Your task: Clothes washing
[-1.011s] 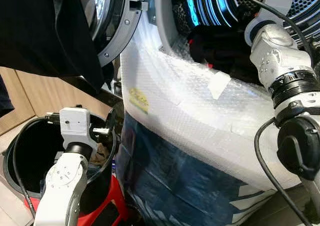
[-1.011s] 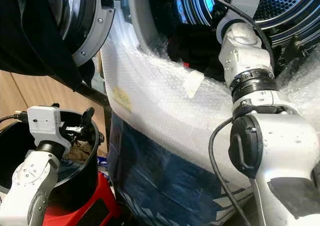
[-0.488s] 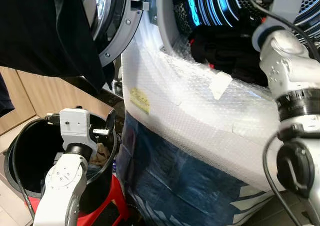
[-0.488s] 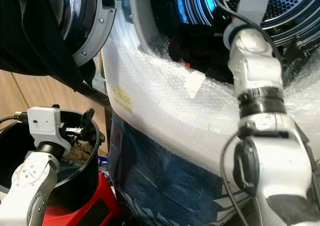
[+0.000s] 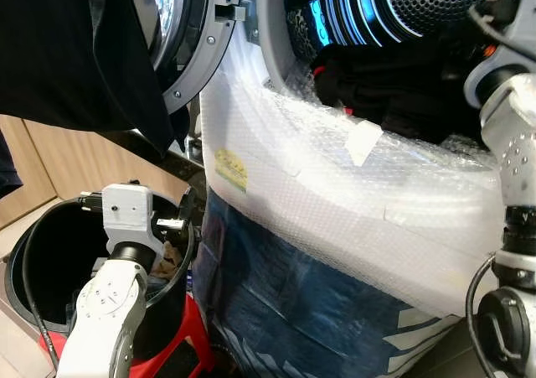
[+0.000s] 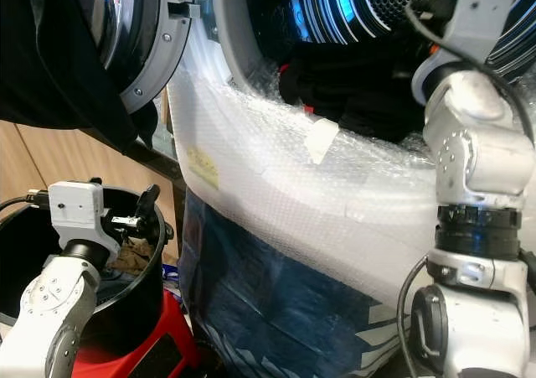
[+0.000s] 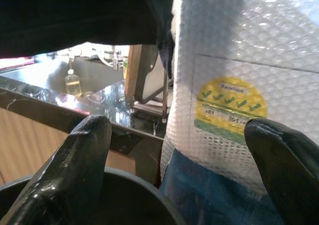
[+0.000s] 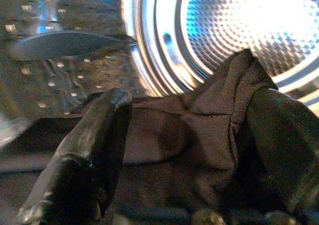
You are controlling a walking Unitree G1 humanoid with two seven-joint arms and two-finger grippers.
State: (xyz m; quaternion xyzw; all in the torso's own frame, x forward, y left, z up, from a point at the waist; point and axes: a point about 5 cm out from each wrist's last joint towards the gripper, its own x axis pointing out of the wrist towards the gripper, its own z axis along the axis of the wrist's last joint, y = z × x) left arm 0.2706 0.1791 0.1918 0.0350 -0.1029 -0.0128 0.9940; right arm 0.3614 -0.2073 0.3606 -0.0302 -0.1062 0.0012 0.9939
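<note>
- The right gripper point(image 8: 184, 150) is inside the drum point(image 5: 435, 1).
- Its fingers point(image 8: 94, 150) are wide apart; the dark garment point(image 8: 199, 125) lies between them, toward 6 o'clock.
- The left gripper point(image 7: 184, 170) is spread wide over the black bin point(image 5: 33, 252).

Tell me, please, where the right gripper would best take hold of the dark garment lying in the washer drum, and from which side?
Probably the raised fold of the dark garment, approached straight in through the drum opening. In the right wrist view that ridge stands up between the open fingers of the right gripper, giving bunched cloth to pinch; the flatter cloth beside it offers less.
</note>
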